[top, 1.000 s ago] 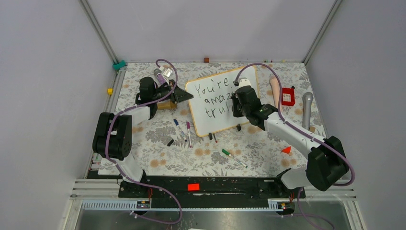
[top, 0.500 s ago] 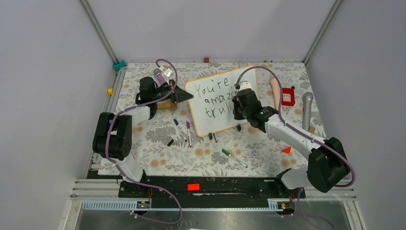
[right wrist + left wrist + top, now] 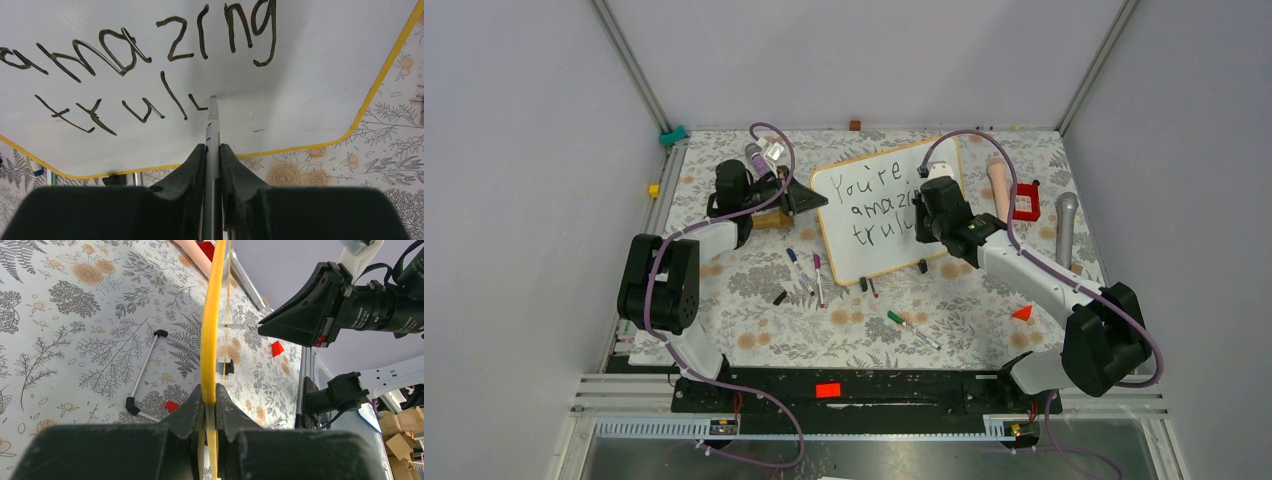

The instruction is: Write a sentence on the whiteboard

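Note:
The whiteboard (image 3: 879,235) stands tilted on its stand at the table's middle, its orange-tan frame edge-on in the left wrist view (image 3: 214,330). My left gripper (image 3: 809,200) is shut on the board's left edge (image 3: 212,400). The sentence (image 3: 869,198) reads "You're amazing trul" plus a started stroke; the right wrist view shows "amazing" (image 3: 150,45) and "trul" (image 3: 115,110). My right gripper (image 3: 921,215) is shut on a grey marker (image 3: 212,135), whose tip touches the board just right of "trul".
Loose markers (image 3: 816,278) and a green-capped one (image 3: 912,330) lie in front of the board. A red box (image 3: 1025,201), a pink handle (image 3: 999,185) and a grey microphone (image 3: 1065,225) lie right. A wooden block (image 3: 770,219) sits under my left arm.
My right gripper with the marker has shifted slightly up and right along the third line. The left arm and board have not moved.

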Available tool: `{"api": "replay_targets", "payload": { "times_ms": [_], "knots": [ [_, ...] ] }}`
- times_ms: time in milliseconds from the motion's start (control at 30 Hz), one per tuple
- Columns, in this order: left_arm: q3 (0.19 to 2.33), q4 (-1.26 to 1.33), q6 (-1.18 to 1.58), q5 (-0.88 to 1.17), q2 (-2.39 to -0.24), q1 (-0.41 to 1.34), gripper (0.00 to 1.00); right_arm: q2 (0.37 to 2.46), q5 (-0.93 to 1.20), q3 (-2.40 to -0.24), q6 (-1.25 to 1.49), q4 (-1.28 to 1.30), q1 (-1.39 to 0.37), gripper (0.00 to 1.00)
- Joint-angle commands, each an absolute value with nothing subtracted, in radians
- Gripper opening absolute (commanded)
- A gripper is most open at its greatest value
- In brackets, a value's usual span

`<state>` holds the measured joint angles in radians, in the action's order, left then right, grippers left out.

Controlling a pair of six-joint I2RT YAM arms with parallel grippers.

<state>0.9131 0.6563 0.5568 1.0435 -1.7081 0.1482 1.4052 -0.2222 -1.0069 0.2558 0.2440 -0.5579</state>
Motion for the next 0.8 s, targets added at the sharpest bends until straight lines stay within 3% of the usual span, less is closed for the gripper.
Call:
{"api": "replay_targets", "payload": {
  "times_ms": [0,767],
  "knots": [
    [0.942,0.695,0.479,1.072,-1.702,0.149,0.0,1.432,-0.242,-1.074,0.242,0.198,-0.543,0.0],
    [0.948,0.696,0.481,1.072,-1.707,0.149,0.0,1.373,-0.199,-0.925,0.278,0.212,-0.541,0.0]
  ]
}}
